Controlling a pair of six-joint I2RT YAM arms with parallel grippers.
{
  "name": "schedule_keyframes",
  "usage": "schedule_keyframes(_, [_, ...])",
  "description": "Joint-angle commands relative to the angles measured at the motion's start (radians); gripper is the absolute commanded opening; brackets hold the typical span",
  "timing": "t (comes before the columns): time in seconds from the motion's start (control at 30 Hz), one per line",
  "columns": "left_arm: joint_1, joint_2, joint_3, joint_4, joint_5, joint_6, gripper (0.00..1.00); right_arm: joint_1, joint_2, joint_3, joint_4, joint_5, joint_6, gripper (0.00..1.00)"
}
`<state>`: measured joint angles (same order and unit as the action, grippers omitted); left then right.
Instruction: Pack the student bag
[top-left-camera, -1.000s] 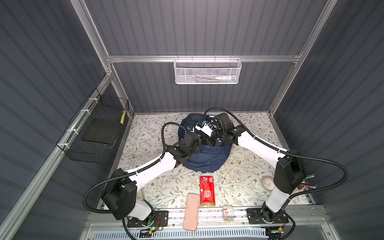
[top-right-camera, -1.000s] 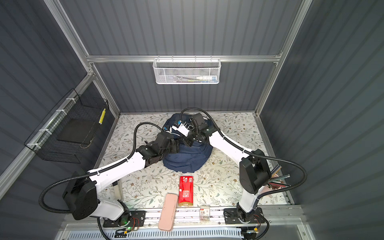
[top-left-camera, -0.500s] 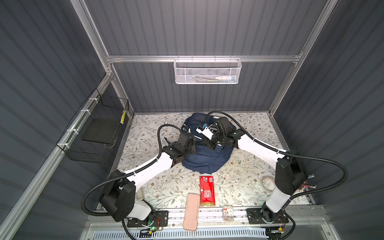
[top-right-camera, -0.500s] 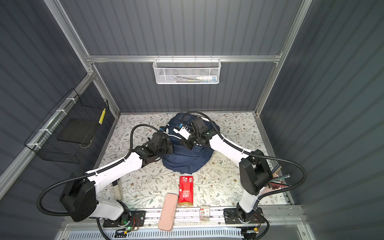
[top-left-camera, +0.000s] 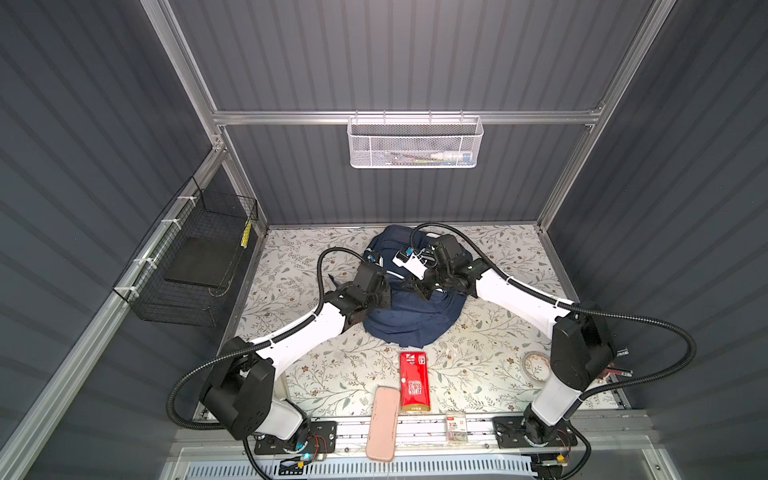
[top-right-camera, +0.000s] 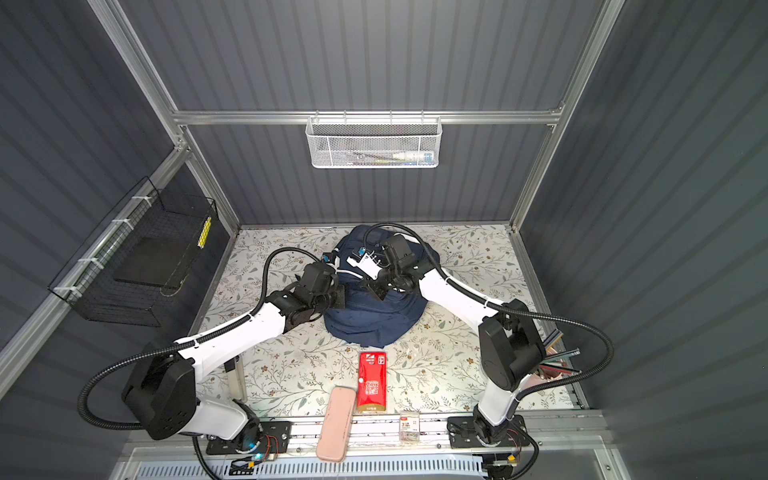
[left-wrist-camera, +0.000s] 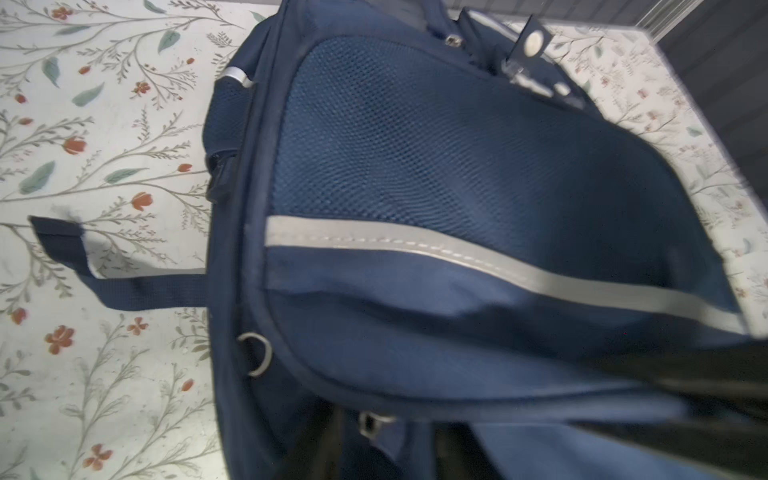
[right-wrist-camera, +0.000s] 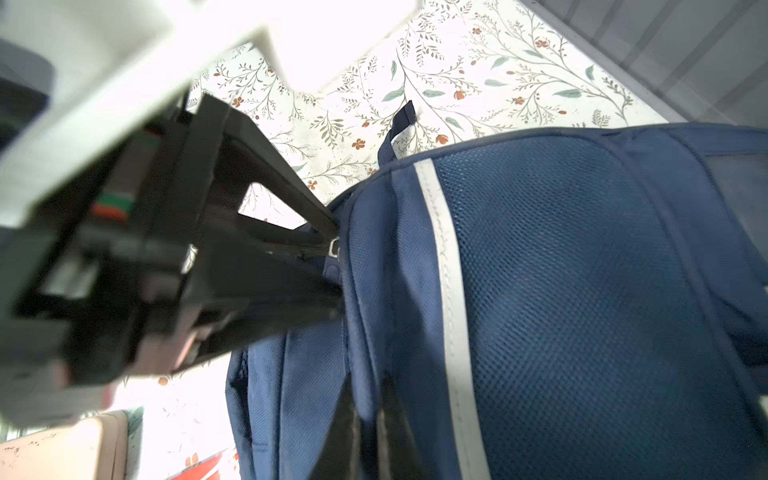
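Working on the student bag (top-left-camera: 415, 320) from two sides at the centre of both top views, on the floral tabletop (top-left-camera: 291, 266) near the back wall

Reaching in from lower left with the left gripper (top-left-camera: 384, 300), fingertips still apart and closing at the bag's edge seam right beside a small metal zip pull (right-wrist-camera: 334, 248) (plainest at mid-frame in the right wrist view)

Reaching in from the right with the right gripper (top-left-camera: 419, 289), closed tight on a raised fold of navy fabric, visible at the lower middle of its own wrist view

Showing, across the left wrist view, the bag's blue mesh panel (left-wrist-camera: 415, 145), a white reflective stripe (left-wrist-camera: 457, 257) slanting below it, a loose webbing strap (left-wrist-camera: 124, 284) trailing onto the cloth at left, and a metal D-ring (left-wrist-camera: 259, 353) on the seam at lower centre

Noting, below the bag toward the bottom of the top views and apart from it, a red printed packet (top-left-camera: 413, 382), a pink pencil case (top-left-camera: 381, 424) just beside it and overhanging the front rail, a small clear packet (top-left-camera: 456, 426) on the rail, and a roll of tape (top-left-camera: 534, 365) at lower right, partly behind the right arm

Noting too, at upper centre on the back wall, a white mesh basket (top-left-camera: 415, 143), and at left a black wire basket (top-left-camera: 187, 266)
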<state>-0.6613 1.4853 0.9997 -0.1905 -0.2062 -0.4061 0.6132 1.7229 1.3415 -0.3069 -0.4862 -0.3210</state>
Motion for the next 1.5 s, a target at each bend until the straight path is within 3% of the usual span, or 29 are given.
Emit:
schedule_keyframes(0.0, [0.015,0.034,-0.004,-0.058,-0.052,0.015,0.04,0.01,-0.064,-0.007,0.007,-0.088,0.004,0.0])
schedule_keyframes(0.03, [0.019,0.027,-0.004,-0.069,-0.053,0.011,0.0,0.011,-0.069,-0.017,0.007,-0.073,-0.004,0.0])
schedule_keyframes(0.2, [0.122,-0.041,-0.035,-0.073,0.086,-0.019,0.0,0.009,-0.076,-0.096,0.036,0.099,-0.084,0.0])
schedule_keyframes(0.3, [0.143,-0.069,-0.023,-0.105,0.08,0.004,0.0,0.006,-0.087,-0.164,0.082,0.194,-0.177,0.0])
schedule_keyframes(0.5, [0.235,-0.031,-0.004,-0.057,0.115,0.018,0.0,0.011,-0.134,-0.25,0.061,0.203,-0.373,0.0])
schedule_keyframes(0.73, [0.282,0.007,0.084,-0.063,0.157,0.03,0.0,0.01,-0.159,-0.308,0.146,0.246,-0.448,0.0])
schedule_keyframes(0.87, [0.281,-0.068,0.027,-0.077,0.196,0.027,0.0,-0.011,-0.114,-0.319,0.248,0.367,-0.502,0.0])
schedule_keyframes(1.07, [0.232,-0.22,-0.061,-0.165,0.235,0.023,0.0,-0.059,-0.06,-0.229,0.217,0.295,-0.471,0.0])
schedule_keyframes(1.13, [0.189,-0.242,-0.083,-0.168,0.236,0.002,0.0,-0.063,-0.048,-0.209,0.216,0.263,-0.453,0.06])
schedule_keyframes(1.23, [0.131,-0.225,-0.096,-0.147,0.243,-0.025,0.0,-0.047,-0.056,-0.202,0.223,0.195,-0.425,0.29])
schedule_keyframes(1.33, [0.117,-0.195,-0.097,-0.115,0.26,-0.044,0.0,0.02,-0.081,-0.222,0.256,0.173,-0.431,0.34])
schedule_keyframes(1.47, [0.115,-0.192,-0.083,-0.103,0.294,-0.063,0.0,0.149,-0.042,-0.215,0.338,0.313,-0.446,0.35])
